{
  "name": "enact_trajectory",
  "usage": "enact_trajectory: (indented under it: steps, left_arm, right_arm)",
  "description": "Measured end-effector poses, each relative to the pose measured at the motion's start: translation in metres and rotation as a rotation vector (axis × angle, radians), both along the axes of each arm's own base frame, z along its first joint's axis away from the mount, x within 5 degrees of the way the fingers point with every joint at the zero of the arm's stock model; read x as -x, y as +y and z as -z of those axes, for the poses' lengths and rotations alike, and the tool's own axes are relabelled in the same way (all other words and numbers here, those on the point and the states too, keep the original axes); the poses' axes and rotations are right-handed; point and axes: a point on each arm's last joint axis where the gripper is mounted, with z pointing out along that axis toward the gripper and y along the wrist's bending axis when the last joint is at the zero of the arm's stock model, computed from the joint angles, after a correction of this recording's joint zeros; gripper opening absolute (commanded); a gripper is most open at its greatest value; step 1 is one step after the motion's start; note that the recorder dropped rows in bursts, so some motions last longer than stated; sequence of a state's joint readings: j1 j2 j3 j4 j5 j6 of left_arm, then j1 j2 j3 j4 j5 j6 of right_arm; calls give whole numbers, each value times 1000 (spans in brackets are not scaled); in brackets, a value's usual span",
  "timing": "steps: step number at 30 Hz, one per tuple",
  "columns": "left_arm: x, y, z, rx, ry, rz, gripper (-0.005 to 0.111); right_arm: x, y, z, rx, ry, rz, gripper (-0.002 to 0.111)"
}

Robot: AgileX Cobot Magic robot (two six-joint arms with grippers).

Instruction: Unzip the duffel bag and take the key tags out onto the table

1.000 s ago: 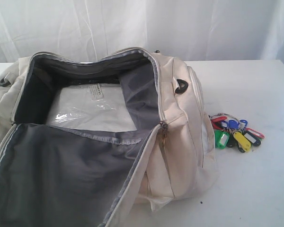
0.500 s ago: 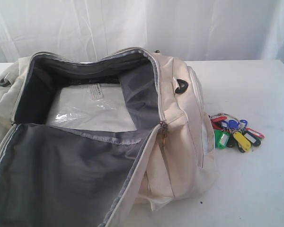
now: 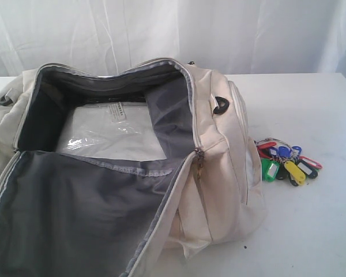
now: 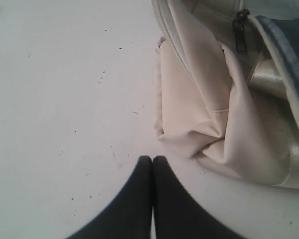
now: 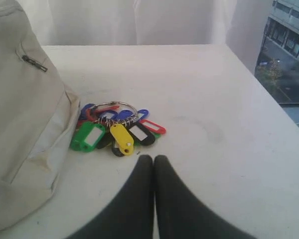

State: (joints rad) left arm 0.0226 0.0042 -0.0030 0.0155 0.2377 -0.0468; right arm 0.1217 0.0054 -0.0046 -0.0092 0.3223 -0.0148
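Note:
The cream duffel bag (image 3: 219,173) lies on the white table (image 3: 311,231) with its top unzipped and flap folded forward, showing dark grey lining and a clear plastic packet (image 3: 112,133) inside. The key tags (image 3: 285,163) lie on the table just right of the bag, a bunch in yellow, green, blue and red. In the right wrist view the key tags (image 5: 114,129) sit a little beyond my right gripper (image 5: 153,159), which is shut and empty. My left gripper (image 4: 152,160) is shut and empty over bare table, beside a corner of the bag (image 4: 214,99). Neither gripper shows in the exterior view.
A white curtain (image 3: 173,29) hangs behind the table. In the right wrist view the table's edge (image 5: 269,84) runs past the key tags, with a window view of buildings beyond it. A black plastic ring (image 3: 221,105) sits on the bag's side.

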Motion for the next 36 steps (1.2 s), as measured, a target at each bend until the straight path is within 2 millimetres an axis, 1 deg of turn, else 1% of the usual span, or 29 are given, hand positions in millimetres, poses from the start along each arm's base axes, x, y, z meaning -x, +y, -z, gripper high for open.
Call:
enact_trajectory:
  steps: [3, 36]
  left_arm:
    - [0, 0, 0, 0, 0, 0, 0]
    - [0, 0, 0, 0, 0, 0, 0]
  right_arm:
    - [0, 0, 0, -23, 4, 3, 0]
    - [0, 0, 0, -15, 3, 3, 0]
